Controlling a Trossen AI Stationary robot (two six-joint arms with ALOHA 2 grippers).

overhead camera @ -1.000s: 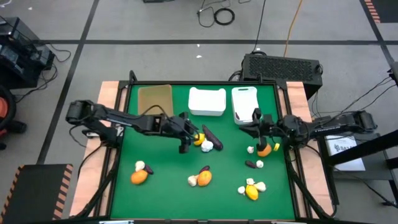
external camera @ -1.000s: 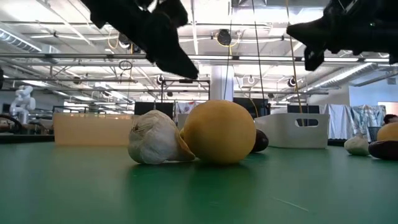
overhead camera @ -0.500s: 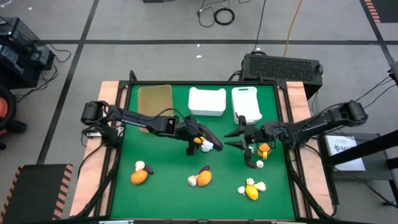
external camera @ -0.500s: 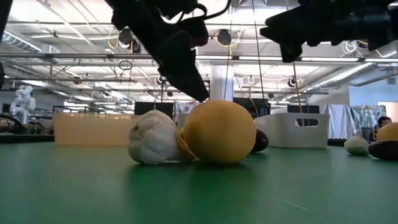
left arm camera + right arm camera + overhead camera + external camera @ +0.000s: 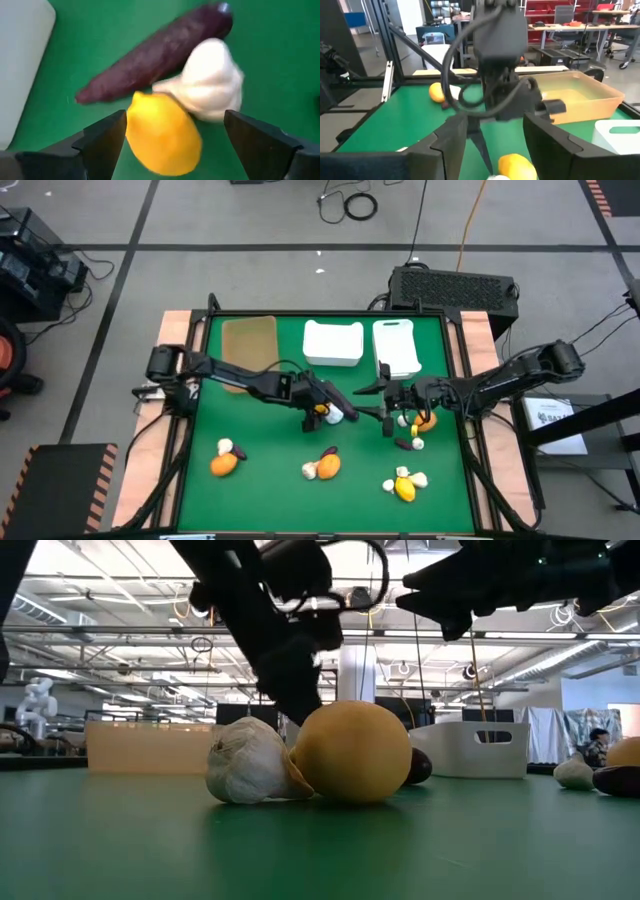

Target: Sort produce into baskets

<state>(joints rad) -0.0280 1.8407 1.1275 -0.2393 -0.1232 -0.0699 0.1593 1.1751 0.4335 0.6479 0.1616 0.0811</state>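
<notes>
Sorting barely begun: three baskets (image 5: 332, 343) look empty, produce (image 5: 322, 465) lies scattered; left gripper (image 5: 172, 132) spread around lemon (image 5: 162, 134), right gripper (image 5: 490, 132) spread, empty.

I work in a big robotics lab or industrial hall: exposed ceiling trusses (image 5: 120, 635) with strip lights run overhead, and cables (image 5: 350, 202) trail across the grey concrete floor (image 5: 250, 220). Beyond my green tabletop (image 5: 260, 480) stand red shelving (image 5: 545, 7), workbenches (image 5: 580, 30) and office chairs (image 5: 625, 47).
</notes>
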